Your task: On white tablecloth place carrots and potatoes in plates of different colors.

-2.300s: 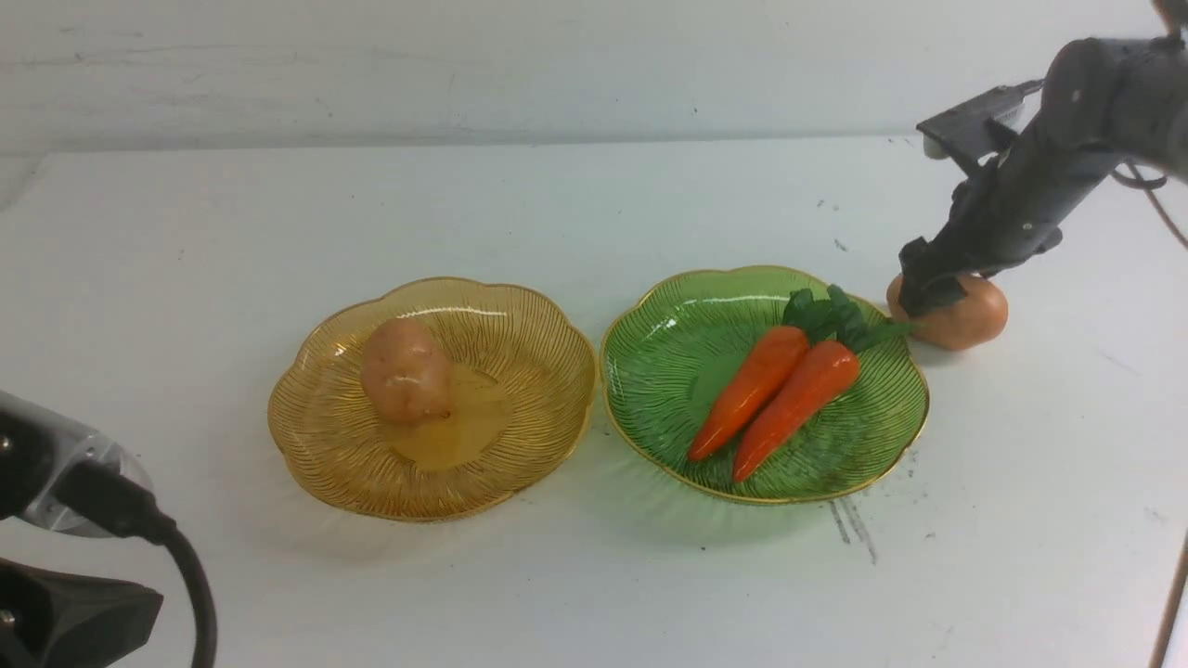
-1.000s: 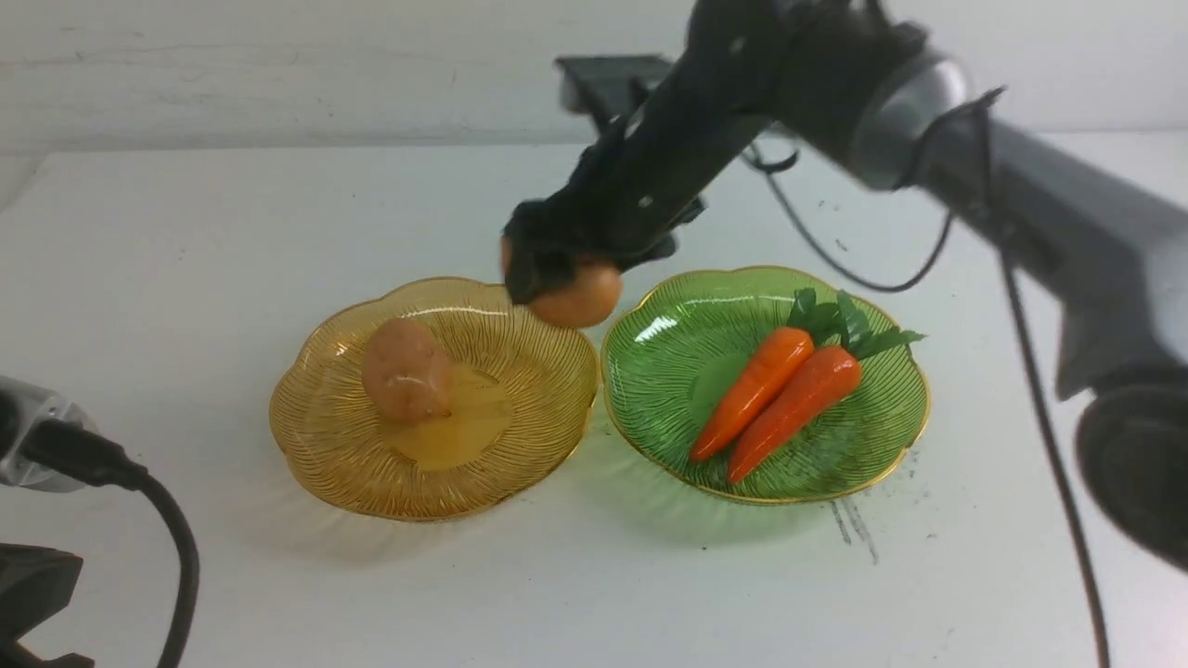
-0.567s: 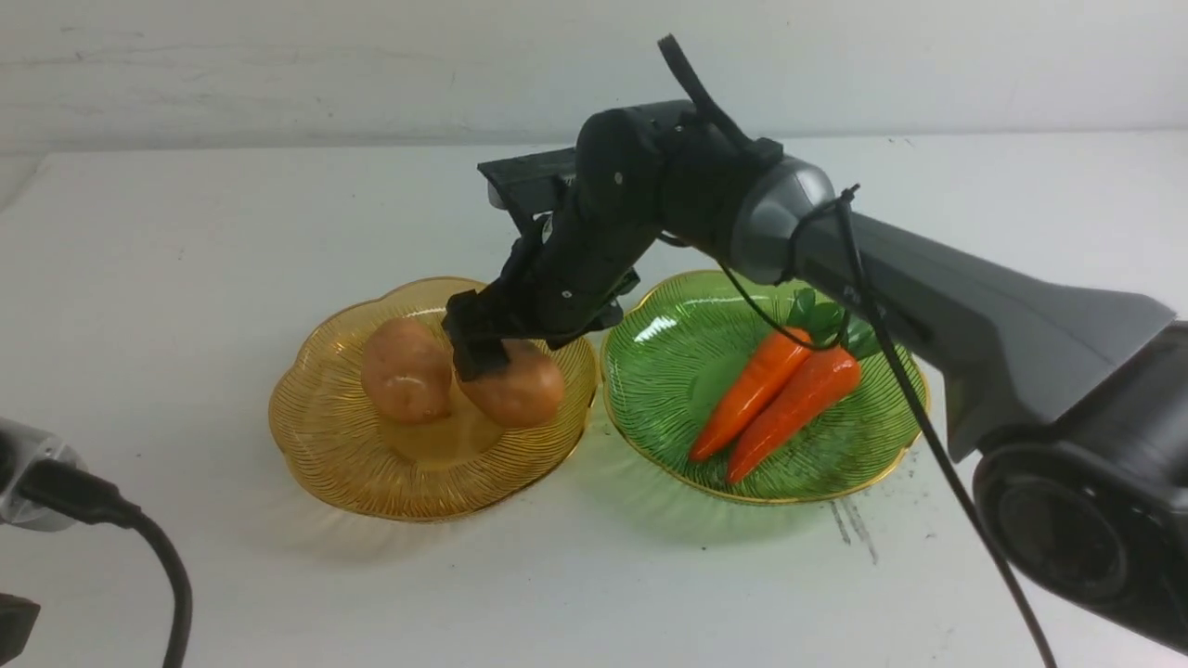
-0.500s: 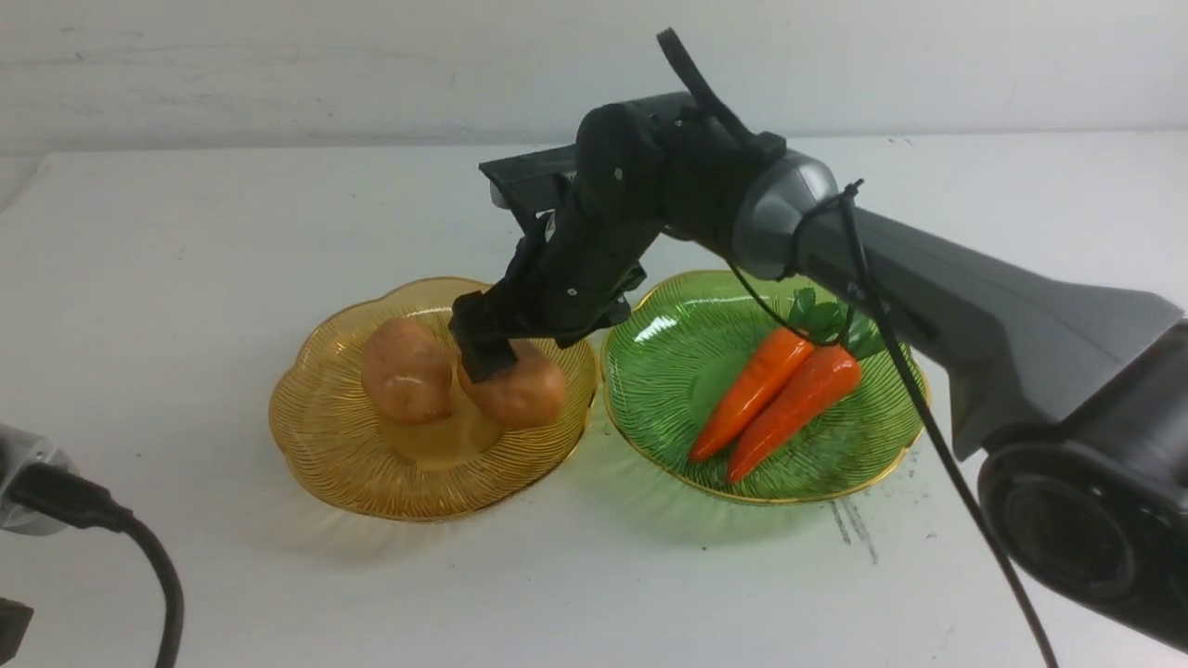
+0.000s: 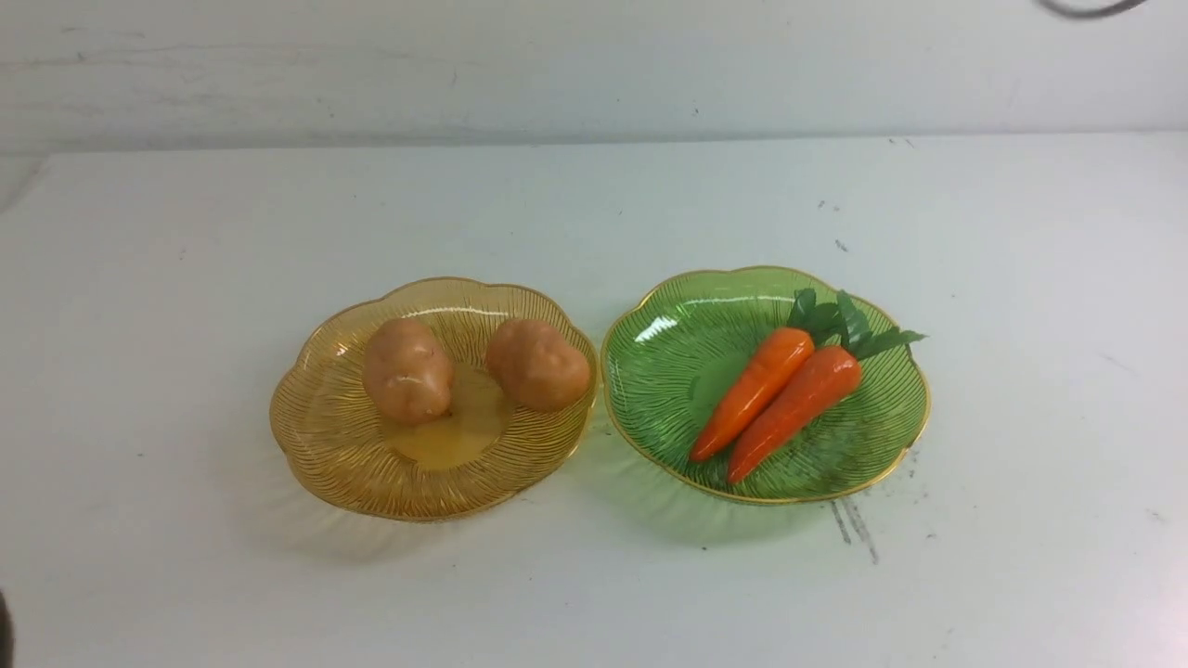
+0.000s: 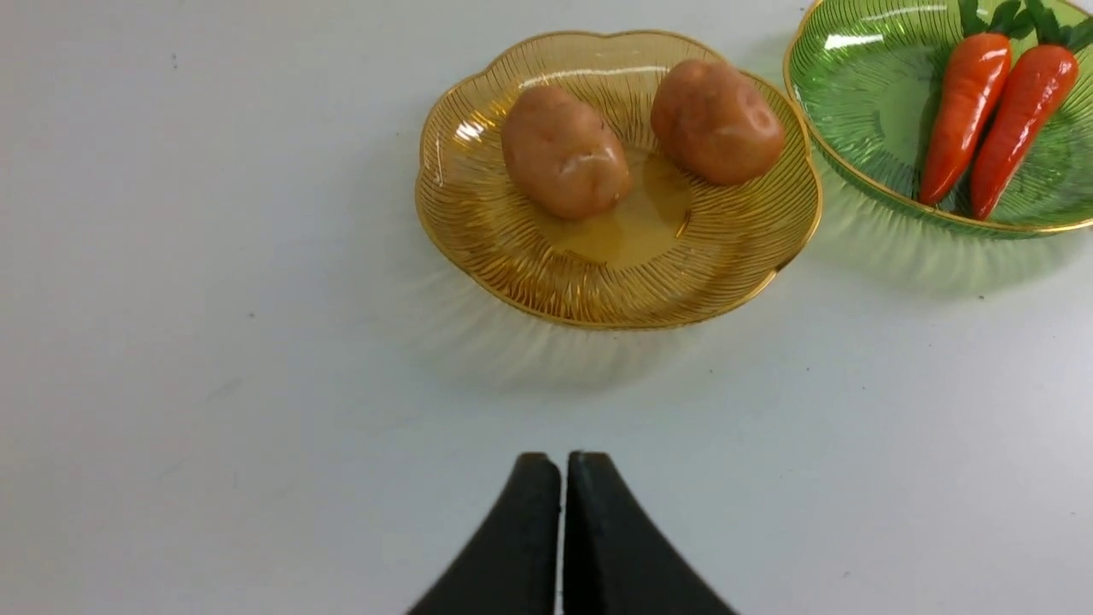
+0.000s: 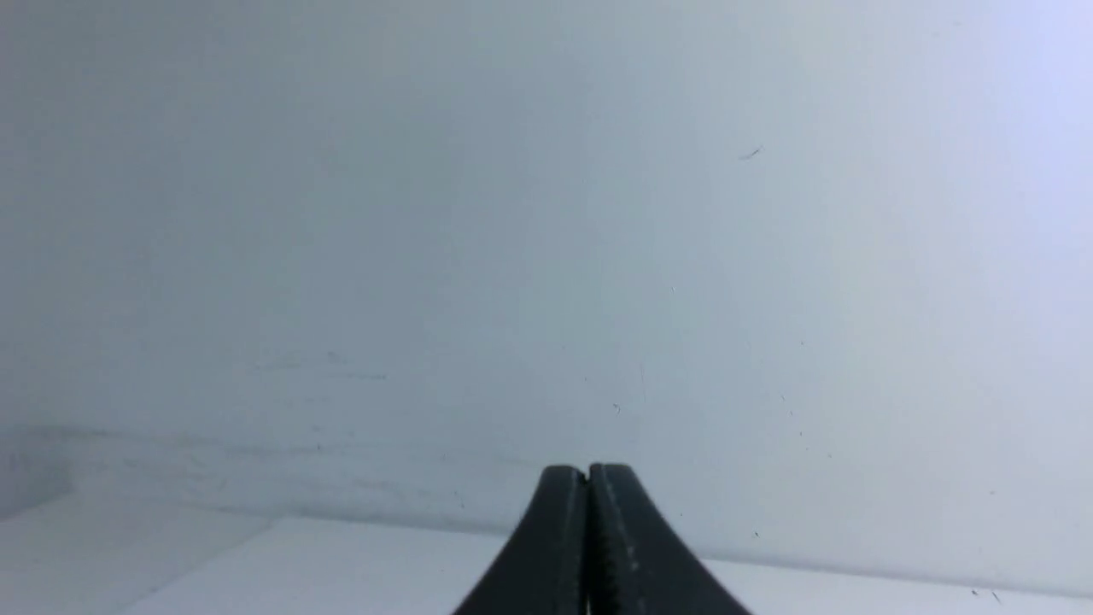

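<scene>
Withdrawn from front view since half a second back: right gripper [image 7: 587, 471], clamped empty | second potato [image 5: 538, 364] left beside first potato [image 5: 406, 369] in amber plate [image 5: 371, 478] | carrots [image 5: 756, 390] paired in green plate [image 5: 668, 371], kinds split by colour as asked | left gripper [image 6: 564, 463] clamped empty too | both dishes on white tablecloth [image 5: 594, 584]

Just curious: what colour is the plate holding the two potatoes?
Amber-yellow plate with a gold rim, under the potatoes; the left wrist view shows it best.

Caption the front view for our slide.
Two potatoes in the amber plate, two carrots in the green plate, on the white tablecloth.
</scene>
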Action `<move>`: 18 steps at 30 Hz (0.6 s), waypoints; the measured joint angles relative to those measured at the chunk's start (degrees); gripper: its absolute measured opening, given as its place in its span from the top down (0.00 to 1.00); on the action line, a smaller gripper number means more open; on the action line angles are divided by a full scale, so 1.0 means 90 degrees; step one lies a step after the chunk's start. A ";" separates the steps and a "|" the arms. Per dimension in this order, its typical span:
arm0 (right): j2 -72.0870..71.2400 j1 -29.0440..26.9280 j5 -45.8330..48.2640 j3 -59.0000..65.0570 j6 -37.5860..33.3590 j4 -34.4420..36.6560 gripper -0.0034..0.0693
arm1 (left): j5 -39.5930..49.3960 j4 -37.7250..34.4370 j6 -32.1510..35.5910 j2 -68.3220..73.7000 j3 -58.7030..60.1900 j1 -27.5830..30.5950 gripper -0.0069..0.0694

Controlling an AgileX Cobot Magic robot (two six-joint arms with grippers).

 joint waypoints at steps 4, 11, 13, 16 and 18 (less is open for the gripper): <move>0.0007 0.0000 0.0041 0.0289 0.0118 -0.0059 0.97 | -0.0011 -0.0012 0.0000 -0.0013 0.0014 -0.0003 0.91; 0.0007 0.0000 0.0063 0.0318 -0.0088 -0.0072 0.97 | -0.0037 -0.0019 0.0000 -0.0120 0.0379 -0.0003 0.91; 0.0007 0.0000 0.0063 0.0318 -0.0107 -0.0072 0.97 | -0.0037 -0.0013 0.0000 -0.0120 0.0384 -0.0003 0.91; 0.0007 0.0000 0.0063 0.0318 -0.0107 -0.0072 0.97 | -0.0037 -0.0013 0.0000 -0.0120 0.0384 -0.0003 0.91; 0.0007 0.0000 0.0063 0.0318 -0.0107 -0.0072 0.97 | -0.0037 -0.0013 0.0000 -0.0120 0.0384 -0.0003 0.91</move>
